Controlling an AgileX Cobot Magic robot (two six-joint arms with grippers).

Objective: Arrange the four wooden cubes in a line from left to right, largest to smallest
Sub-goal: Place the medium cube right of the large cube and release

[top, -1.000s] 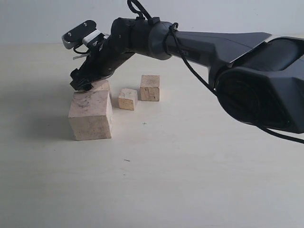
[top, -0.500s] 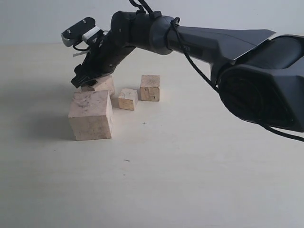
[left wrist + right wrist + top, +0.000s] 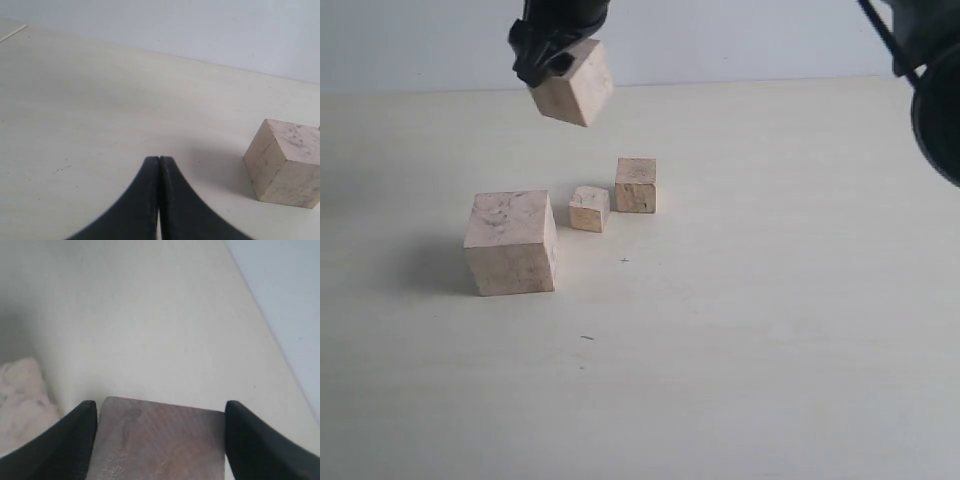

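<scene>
Jaws of the right gripper (image 3: 160,437) stood spread to a cube's width, clamped on the second-largest cube (image 3: 572,85), pale mottled wood, tilted, aloft at the exterior frame's upper left. Left gripper (image 3: 159,165) jaws pressed together, empty. Below, on the smooth cream table (image 3: 770,300), sat the largest cube (image 3: 512,243), mid-left, with the smallest cube (image 3: 589,209) and the tan, grained cube (image 3: 636,185) side by side at centre.

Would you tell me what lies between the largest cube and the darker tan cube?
The smallest cube lies between the largest cube and the darker tan cube, as the exterior view shows.
</scene>
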